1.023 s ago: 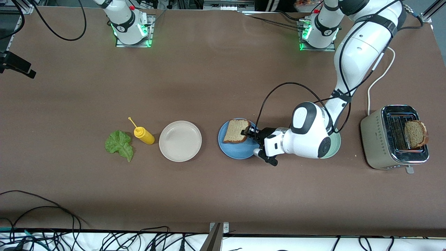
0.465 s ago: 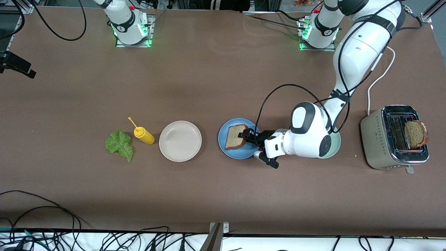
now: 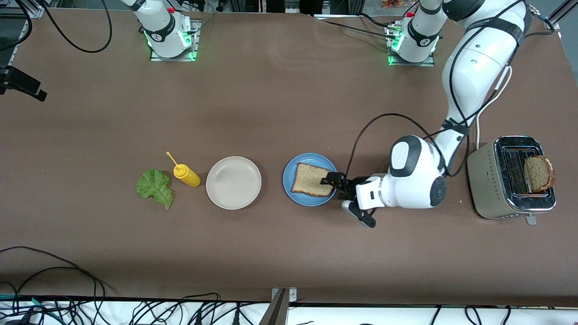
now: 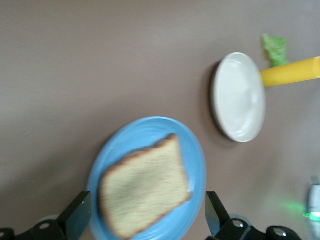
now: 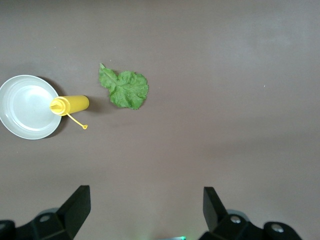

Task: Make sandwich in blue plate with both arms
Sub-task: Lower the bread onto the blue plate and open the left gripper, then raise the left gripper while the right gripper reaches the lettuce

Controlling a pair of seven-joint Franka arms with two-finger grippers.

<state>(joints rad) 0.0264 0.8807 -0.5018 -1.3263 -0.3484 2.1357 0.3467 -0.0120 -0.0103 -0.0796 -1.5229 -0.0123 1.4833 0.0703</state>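
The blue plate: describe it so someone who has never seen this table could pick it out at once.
Start at the silver toaster at the left arm's end of the table and follow the row of things toward the right arm's end. Next to the open left gripper comes the blue plate. It alone is blue and carries a bread slice; the beige-white plate beside it is bare.

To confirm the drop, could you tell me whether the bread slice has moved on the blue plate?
Yes. The bread slice was tilted up in the left gripper; now it lies flat on the blue plate, released.
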